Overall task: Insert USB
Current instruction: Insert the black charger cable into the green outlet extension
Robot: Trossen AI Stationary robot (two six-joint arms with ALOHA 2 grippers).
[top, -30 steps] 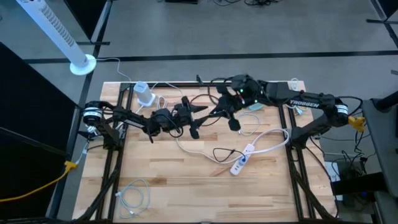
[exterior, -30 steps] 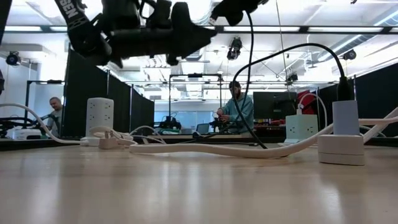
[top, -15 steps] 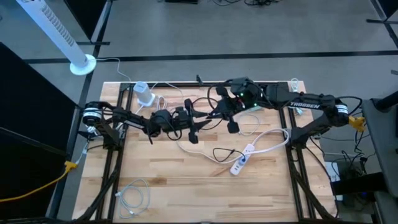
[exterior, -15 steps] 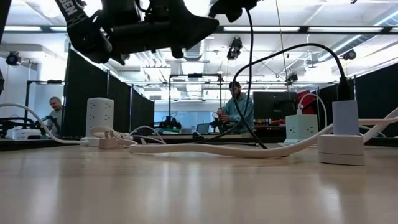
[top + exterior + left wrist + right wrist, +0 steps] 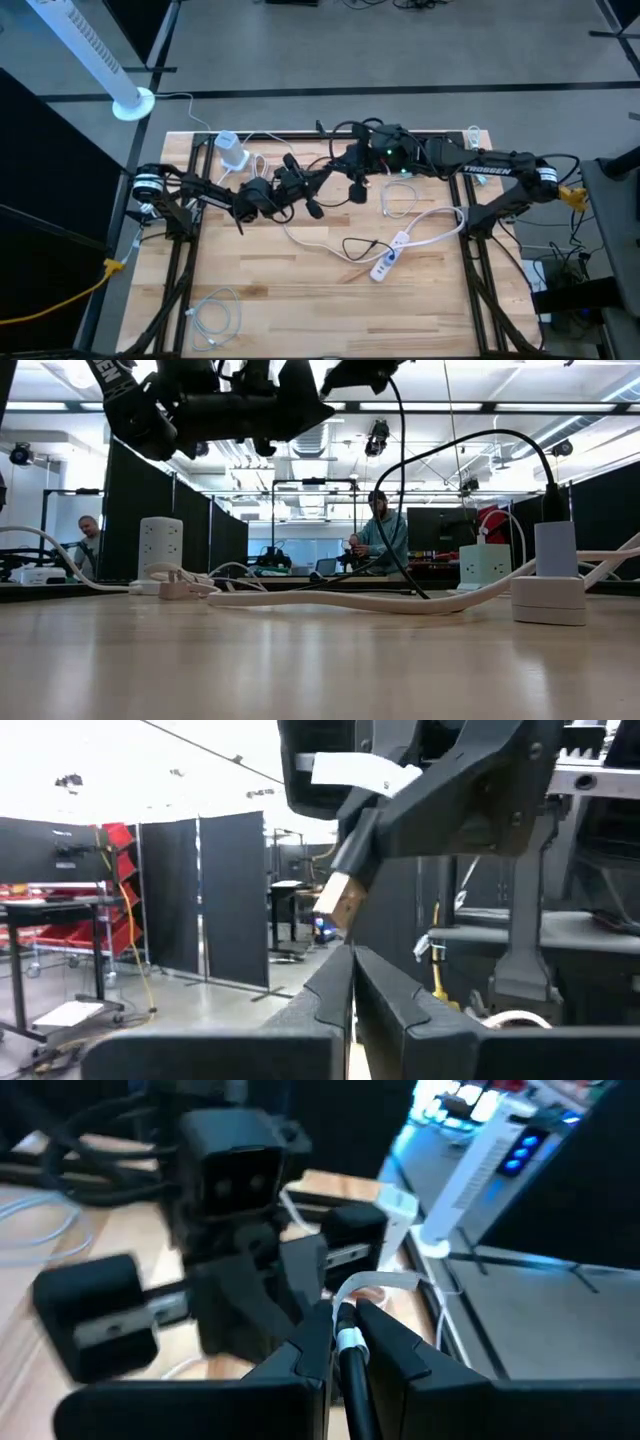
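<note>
My right gripper (image 5: pixel 350 172) (image 5: pixel 340 1308) is high over the table's far middle, shut on a black USB cable (image 5: pixel 400 470). The cable's plug has a metal end (image 5: pixel 338 902), which points at my left gripper (image 5: pixel 312 186) (image 5: pixel 352 952). That gripper is shut, with its fingertips just short of the plug; whether they touch I cannot tell. The white power strip (image 5: pixel 390 260) lies flat on the wood nearer the front, right of centre, with its white cord curving away. My right gripper pinches the black cable between its two fingers just behind the plug, at a white band (image 5: pixel 347 1342). The cable runs along the fingers and the plug sticks out past their tips. Plug and grip are lifted clear; the rest of the cable hangs down to the table.
A white charger block (image 5: pixel 232 150) stands at the far left. Loose black and white cords (image 5: pixel 350 245) lie across the middle, and a coiled white cable (image 5: pixel 212 318) lies near the front left. The tall white plug block (image 5: pixel 545 585) stands at the left. People sit in the room behind.
My left gripper has shut on nothing. My right gripper has carried the plug toward the table's left, up to the left gripper's fingertips, with the cable still hanging below.
</note>
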